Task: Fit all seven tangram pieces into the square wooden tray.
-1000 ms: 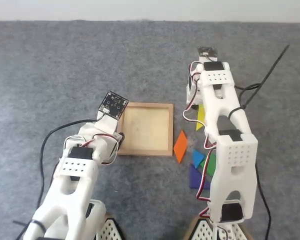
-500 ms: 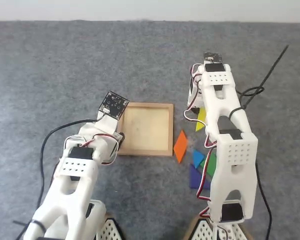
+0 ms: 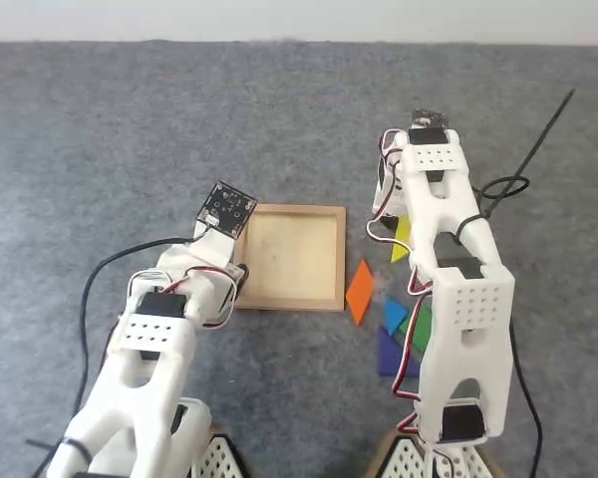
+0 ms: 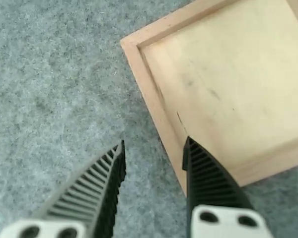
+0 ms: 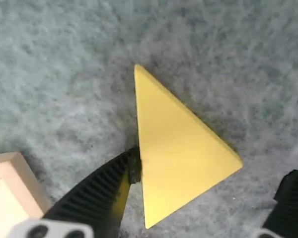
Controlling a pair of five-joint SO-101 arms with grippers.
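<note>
Grey felt table carries wooden tray and tangram pieces.

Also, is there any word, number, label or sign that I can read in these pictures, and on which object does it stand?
No text can be read.
The wooden tray is bare wood.
The yellow triangle and the orange piece are plain.
The small circuit board by the tray's corner shows only marks too small to read.

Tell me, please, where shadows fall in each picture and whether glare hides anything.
High view: soft, even light, no glare on the wooden tray, and faint shadows beside the arms on the grey carpet. Right wrist view: a dark shadow edges the yellow triangle, darkest beside the right tool. Left wrist view: the tray's rim throws a thin shadow onto its floor.
</note>
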